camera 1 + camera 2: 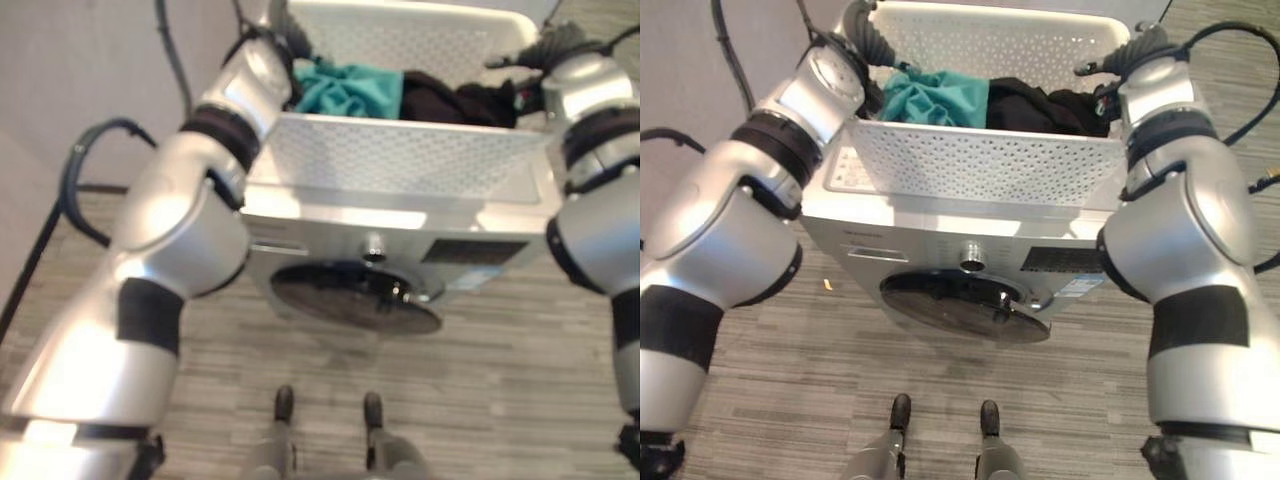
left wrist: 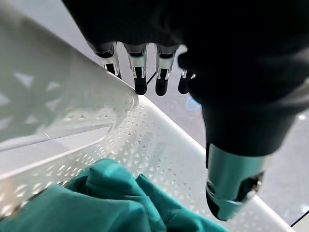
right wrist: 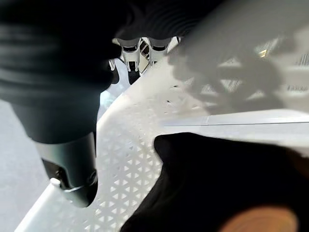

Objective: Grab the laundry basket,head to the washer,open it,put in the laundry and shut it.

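Note:
The white perforated laundry basket [image 1: 980, 165] sits over the top of the silver washer [image 1: 940, 235]; I cannot tell whether it rests on it. A teal cloth [image 1: 925, 97] and dark clothes [image 1: 1035, 108] lie in the basket. My left hand [image 2: 217, 58] grips the basket's left rim [image 2: 96, 96], its fingers [image 2: 140, 77] outside and its thumb inside above the teal cloth [image 2: 96, 203]. My right hand [image 3: 58, 58] clasps the right rim [image 3: 130, 159] the same way, beside the dark clothes [image 3: 217, 183]. The washer's round dark door [image 1: 965, 305] is open, under a knob [image 1: 971, 260].
A pale wall [image 1: 60, 70] stands to the left of the washer. Grey wood-look floor [image 1: 840, 380] stretches between me and the washer's front. A dark display panel [image 1: 1060, 260] sits to the right of the knob.

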Robot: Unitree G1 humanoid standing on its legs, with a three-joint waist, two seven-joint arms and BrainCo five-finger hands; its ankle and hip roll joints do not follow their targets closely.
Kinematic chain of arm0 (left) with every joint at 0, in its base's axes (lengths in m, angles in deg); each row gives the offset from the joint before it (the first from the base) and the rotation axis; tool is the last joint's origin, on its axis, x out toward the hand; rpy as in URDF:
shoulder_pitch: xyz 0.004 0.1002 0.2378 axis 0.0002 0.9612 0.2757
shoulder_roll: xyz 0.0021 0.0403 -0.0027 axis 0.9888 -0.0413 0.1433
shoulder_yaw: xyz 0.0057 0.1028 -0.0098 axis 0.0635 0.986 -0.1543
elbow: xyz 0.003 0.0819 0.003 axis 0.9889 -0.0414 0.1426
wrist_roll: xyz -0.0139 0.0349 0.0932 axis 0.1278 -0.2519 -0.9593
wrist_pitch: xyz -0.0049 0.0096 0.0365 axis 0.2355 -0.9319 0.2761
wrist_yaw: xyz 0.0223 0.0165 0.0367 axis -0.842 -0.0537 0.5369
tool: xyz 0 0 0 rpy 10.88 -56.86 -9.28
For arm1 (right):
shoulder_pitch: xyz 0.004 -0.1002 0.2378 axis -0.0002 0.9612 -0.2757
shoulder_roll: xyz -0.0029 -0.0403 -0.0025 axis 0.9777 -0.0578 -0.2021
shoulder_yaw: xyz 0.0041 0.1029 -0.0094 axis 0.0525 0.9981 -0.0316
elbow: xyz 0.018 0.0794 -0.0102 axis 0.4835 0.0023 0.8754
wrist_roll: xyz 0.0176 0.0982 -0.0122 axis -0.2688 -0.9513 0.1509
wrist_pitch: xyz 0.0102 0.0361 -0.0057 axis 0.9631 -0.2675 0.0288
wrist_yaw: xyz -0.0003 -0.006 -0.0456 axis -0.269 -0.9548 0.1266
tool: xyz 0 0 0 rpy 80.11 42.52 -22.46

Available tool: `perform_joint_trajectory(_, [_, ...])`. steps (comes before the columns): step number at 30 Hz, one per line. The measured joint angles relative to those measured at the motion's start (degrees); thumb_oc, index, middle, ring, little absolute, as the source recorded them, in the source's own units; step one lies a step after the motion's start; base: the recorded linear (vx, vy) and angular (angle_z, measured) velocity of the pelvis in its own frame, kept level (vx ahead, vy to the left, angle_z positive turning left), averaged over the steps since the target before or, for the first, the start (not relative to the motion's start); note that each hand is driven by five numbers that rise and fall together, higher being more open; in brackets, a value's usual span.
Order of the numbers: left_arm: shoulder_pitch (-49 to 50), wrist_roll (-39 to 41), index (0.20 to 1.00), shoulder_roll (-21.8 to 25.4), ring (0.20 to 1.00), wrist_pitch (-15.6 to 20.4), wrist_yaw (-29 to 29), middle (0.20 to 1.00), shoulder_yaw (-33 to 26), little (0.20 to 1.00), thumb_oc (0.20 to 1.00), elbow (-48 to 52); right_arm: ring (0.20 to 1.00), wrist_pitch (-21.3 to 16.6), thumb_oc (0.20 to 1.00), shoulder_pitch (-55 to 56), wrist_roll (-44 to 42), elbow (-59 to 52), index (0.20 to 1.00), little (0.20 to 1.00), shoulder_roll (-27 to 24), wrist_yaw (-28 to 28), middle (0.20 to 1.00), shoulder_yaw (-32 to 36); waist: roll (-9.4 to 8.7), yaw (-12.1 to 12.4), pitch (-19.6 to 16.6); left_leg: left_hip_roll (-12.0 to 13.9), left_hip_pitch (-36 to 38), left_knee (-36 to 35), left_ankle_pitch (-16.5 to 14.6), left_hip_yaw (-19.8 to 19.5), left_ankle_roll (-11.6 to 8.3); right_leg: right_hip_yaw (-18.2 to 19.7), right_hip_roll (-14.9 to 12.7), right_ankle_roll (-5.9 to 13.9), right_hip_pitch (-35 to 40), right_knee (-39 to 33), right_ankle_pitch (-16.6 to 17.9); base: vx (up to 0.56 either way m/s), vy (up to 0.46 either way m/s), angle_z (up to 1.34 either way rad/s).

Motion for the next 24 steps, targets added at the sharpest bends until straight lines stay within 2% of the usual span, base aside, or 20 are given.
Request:
perform_joint_trajectory(9, [0.08,1.63,1.000,-0.43,1.000,0.05,1.45,1.000,-3.42,1.000,1.000,0.03,1.000,-0.10,1.000,-0.02,0.02,-0.34,1.000,1.000,0.48,-1.07,1.000,0.47,-0.11,-0.01,-0.05,0.11,1.08,-0.51,0.01,0.03,0.01,0.01,0.00,0.00,0.90,-0.20,0.00,0.02,0.000,-0.01])
perform_joint_trajectory(14, [-0.12,1.63,1.000,-0.47,1.000,2.16,2.79,1.000,-5.64,1.000,1.000,2.38,1.000,-0.20,1.000,-0.01,0.11,-0.61,1.000,1.000,0.92,-1.06,1.000,0.57,-0.22,-0.09,-0.14,0.15,3.58,-1.88,0.10,-0.01,0.09,-0.33,-0.06,0.01,3.45,-1.43,0.01,0.05,0.004,0.02])
perform_joint_trajectory(24, [-0.75,-1.35,1.000,-0.48,1.000,3.13,4.75,1.000,-5.41,1.000,1.000,3.03,1.000,-0.60,1.000,-0.02,0.31,-2.49,1.000,1.000,1.12,-1.01,1.000,2.17,-0.43,-0.39,-0.38,0.17,6.23,-3.01,0.26,-0.13,0.14,-0.78,-0.14,0.00,6.02,-2.14,0.00,0.04,0.004,0.02])
